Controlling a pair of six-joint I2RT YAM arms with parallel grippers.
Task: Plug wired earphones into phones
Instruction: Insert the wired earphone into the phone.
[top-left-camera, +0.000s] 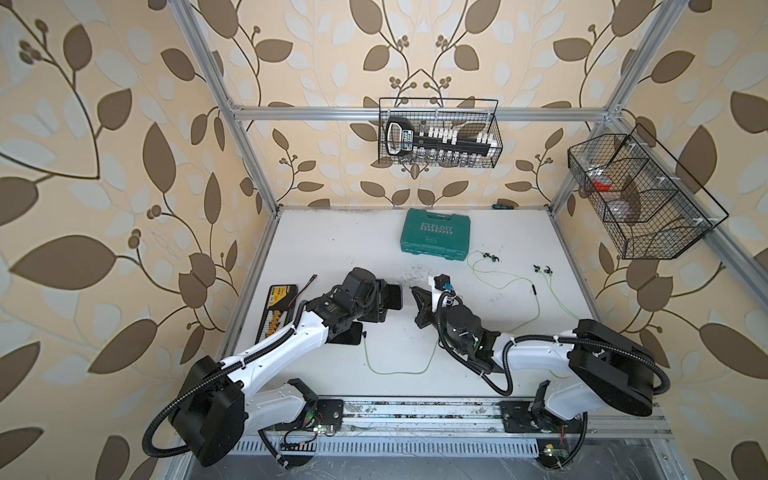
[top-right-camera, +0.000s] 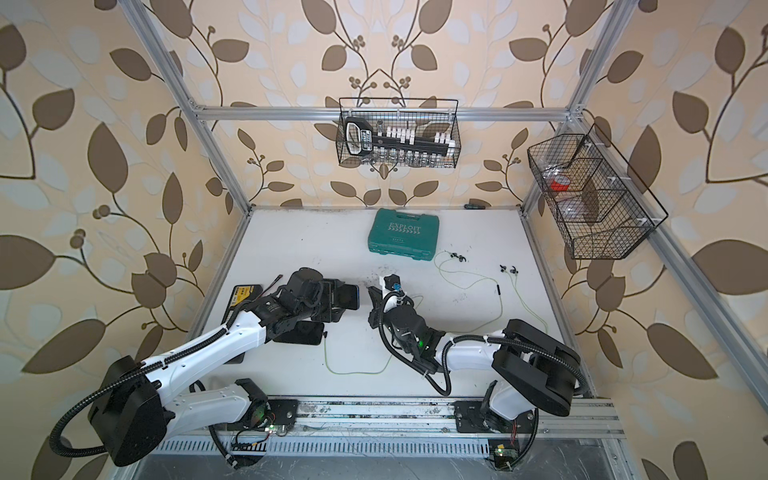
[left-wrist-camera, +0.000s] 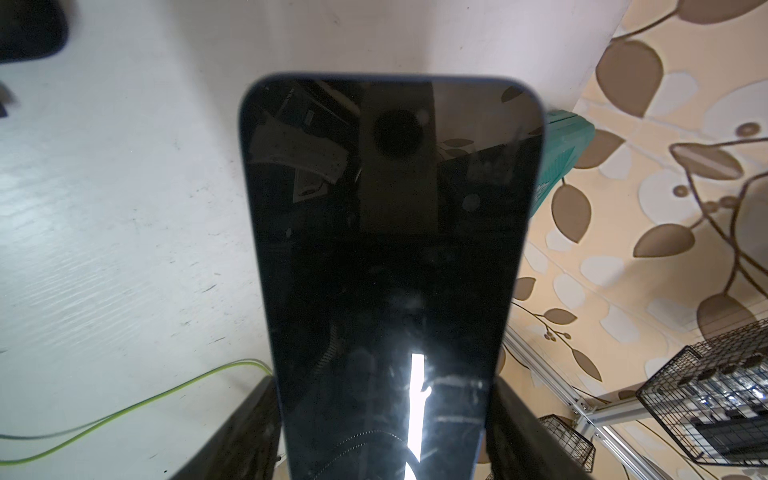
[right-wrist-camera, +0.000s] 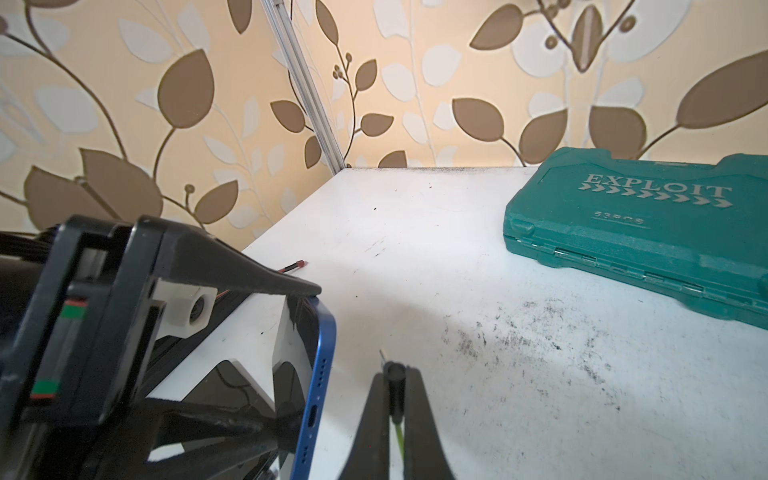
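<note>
a: how far along is it?
b: about halfway, i reckon. the flat phone (top-left-camera: 347, 333) lies on the table (top-left-camera: 332, 249) under the left arm. a green cable (top-left-camera: 395, 372) ends at its edge, plugged in as far as i can tell.
a: and the other one?
b: the left gripper (left-wrist-camera: 382, 436) is clamped on the raised phone (left-wrist-camera: 390, 249). the right gripper (right-wrist-camera: 395, 376) is pinched together on the plug (right-wrist-camera: 395, 386), near the port (right-wrist-camera: 313, 415) but not in yet.
</note>
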